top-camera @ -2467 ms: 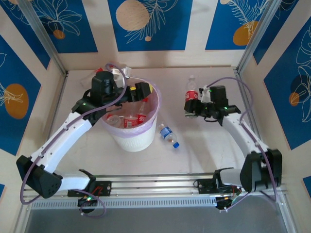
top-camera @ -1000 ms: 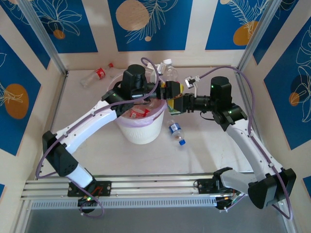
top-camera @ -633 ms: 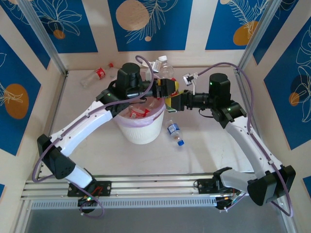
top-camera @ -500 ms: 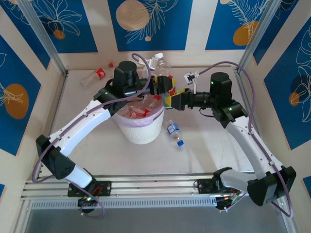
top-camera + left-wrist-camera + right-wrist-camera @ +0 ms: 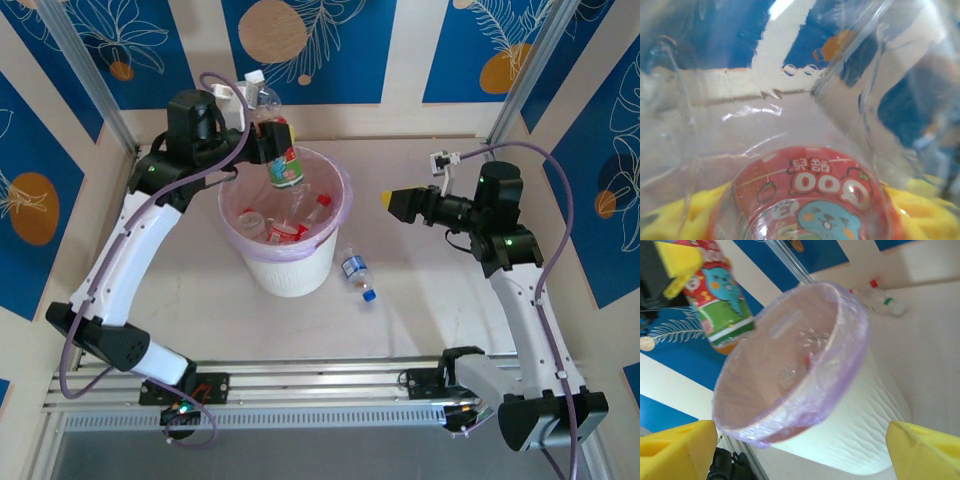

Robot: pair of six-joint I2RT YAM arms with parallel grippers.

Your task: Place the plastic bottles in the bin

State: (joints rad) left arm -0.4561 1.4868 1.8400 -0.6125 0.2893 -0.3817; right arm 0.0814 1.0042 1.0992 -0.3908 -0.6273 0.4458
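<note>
My left claw (image 5: 268, 138) is clamped on a green-and-red bottle (image 5: 284, 166), hanging it over the far left rim of the bin (image 5: 292, 282). A blue-capped bottle (image 5: 351, 271) lies just right of the bin. Farther right, my right claw (image 5: 395, 202) gapes wide, holding nothing.

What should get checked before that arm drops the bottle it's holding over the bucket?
1. Left jaws gripping the red-and-green bottle: ok.
2. That bottle above the bin opening: ok from above, near its far rim.
3. Right jaws open and away from the bin: ok.
4. Room inside the bin: ok, binned bottles lie low.
5. Liner bag folded over the rim: ok.
6. Every bottle binned: not ok, a blue-capped bottle lies on the table.
</note>
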